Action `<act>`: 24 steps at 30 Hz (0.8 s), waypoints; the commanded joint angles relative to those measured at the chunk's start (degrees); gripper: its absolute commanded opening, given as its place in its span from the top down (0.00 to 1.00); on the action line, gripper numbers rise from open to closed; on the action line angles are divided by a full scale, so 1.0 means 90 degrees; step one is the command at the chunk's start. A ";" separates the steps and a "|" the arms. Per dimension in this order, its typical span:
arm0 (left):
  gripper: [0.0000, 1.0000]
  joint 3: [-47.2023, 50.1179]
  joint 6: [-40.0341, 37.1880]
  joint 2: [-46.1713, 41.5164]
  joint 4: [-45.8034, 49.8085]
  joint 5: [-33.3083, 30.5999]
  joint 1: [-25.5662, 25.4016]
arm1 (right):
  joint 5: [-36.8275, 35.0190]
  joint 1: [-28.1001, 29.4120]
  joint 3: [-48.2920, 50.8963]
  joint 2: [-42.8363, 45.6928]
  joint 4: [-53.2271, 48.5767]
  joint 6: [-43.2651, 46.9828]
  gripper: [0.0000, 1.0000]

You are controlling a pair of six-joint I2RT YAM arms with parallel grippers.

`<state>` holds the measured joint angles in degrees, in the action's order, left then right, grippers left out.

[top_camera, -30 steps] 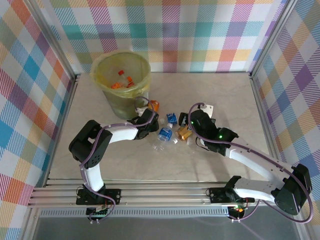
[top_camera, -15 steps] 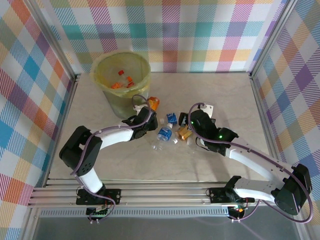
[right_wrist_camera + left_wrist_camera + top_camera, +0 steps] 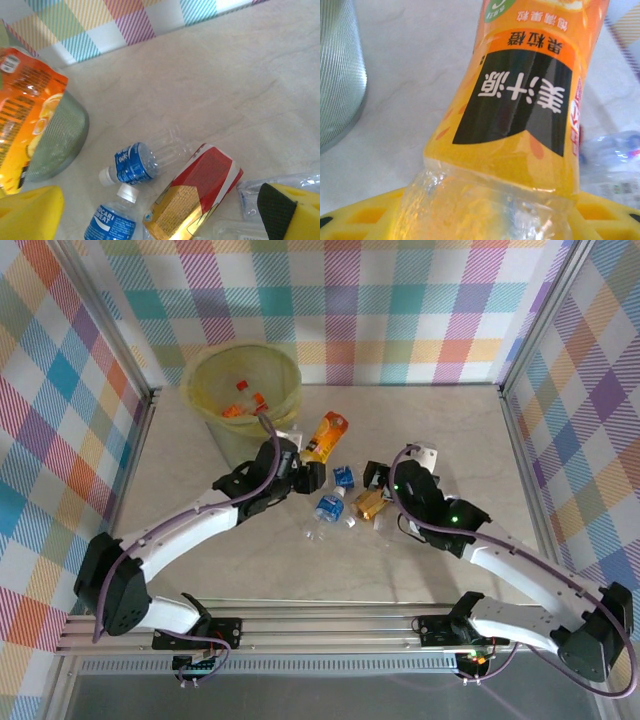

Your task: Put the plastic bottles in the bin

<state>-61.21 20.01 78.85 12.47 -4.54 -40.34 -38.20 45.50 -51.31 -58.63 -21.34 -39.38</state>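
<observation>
Your left gripper point(image 3: 309, 463) is clamped on the clear, crumpled end of a tall orange-labelled plastic bottle point(image 3: 520, 100), and that is the weak spot. The yellow pads point(image 3: 375, 222) pinch thin, slick plastic while most of the bottle's length juts out beyond them, so I judge that a quick swing may let it pivot or slide out. From above, the bottle hangs just beside the round translucent pale-green bin point(image 3: 232, 445), to its right and not over the opening, so letting go here would drop it on the pale marbled table point(image 3: 450, 420). I cannot tell from these views whether the bottle's far end rides above the rim. If it does not, a sideways move toward the bin could knock it against the wall or catch the yellow plastic bag point(image 3: 290, 390) folded over the rim, which might tug the liner, shove the bin or strip the bottle from the pads. Lift before you cross. Your right gripper point(image 3: 160, 211) hangs with its jaws spread wide and nothing between them, over two blue-labelled clear bottles point(image 3: 132, 162) and a crushed red-and-gold bottle point(image 3: 192, 192) lying close together on the table. Coming down on that cluster risks pinching two at once or nudging one away, since round bottles roll. The two arms also work near each other in the middle, so moving both at once invites a bump.
</observation>
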 commanded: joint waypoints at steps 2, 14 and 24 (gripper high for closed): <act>0.65 -0.0910 -0.0706 -0.0433 0.0856 0.0528 -0.0056 | -0.0229 -0.0048 0.0213 0.0382 -0.0040 0.0093 0.00; 0.64 -0.2941 -0.2507 -0.0416 0.2373 -0.1122 0.0280 | -0.0229 -0.0054 0.0398 0.0587 -0.0015 -0.0063 0.00; 0.65 -0.4471 -0.4069 0.0489 0.3150 -0.0329 0.2202 | -0.0170 -0.0056 0.0360 0.0516 -0.0004 -0.0088 0.00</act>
<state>-97.78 -9.93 80.34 37.08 -10.87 -25.43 -39.03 45.32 -47.81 -54.15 -21.56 -39.70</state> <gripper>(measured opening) 0.566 0.996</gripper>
